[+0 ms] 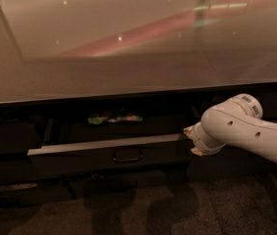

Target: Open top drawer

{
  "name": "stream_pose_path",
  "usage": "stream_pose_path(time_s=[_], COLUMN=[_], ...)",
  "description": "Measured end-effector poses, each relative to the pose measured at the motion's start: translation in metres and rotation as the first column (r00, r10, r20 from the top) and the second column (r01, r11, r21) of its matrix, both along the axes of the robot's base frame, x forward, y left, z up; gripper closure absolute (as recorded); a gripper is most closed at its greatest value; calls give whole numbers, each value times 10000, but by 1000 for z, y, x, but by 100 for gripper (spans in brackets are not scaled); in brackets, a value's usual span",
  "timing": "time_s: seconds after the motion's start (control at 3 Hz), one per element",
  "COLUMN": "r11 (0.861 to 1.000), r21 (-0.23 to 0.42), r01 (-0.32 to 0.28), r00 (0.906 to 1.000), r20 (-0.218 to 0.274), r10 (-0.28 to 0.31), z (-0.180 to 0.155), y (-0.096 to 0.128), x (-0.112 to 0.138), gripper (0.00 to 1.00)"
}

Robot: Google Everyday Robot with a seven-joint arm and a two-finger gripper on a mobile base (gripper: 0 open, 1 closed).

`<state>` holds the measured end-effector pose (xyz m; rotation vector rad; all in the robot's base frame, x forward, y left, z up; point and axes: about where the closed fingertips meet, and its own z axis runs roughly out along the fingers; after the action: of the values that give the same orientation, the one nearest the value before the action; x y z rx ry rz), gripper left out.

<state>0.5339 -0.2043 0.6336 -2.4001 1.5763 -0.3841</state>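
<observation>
Single camera view, looking down over the front edge of a counter. The countertop (128, 77) fills the upper half of the frame: a glossy beige-brown surface with a pink-red streak of reflection running from centre toward upper right, and a faint green glint beside it at upper right. Below the counter edge the cabinet front (6, 141) is very dark and its details are hard to read. The top drawer (84, 160) sits at centre-left of the frame, just under the counter, and stands partly pulled out. Its pale grey rim (103, 144) shows as a light band slanting slightly upward from left to right. A small dark loop handle (127, 154) hangs at the middle of the dark front. Inside the drawer, toward the back, lies a small cluster of green and light-coloured items (113, 117); what they are I cannot tell. The white arm (255, 133) enters from the right edge, at mid-height. The gripper (192, 141) is at centre-right of the frame, against the right end of the drawer's rim. Its state, open or closed, cannot be told from this view. Dark floor (128, 209) spans the bottom of the frame, with soft shadows beneath the drawer.
</observation>
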Motion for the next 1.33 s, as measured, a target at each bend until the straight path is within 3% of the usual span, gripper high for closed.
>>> stream_pose_path(time_s=[1.33], r11=[9999], r21=[-40], r01=[-146], r00=[9998], r20=[120], r10=[147], z=[-2], y=[1], x=[-11], gripper=[100])
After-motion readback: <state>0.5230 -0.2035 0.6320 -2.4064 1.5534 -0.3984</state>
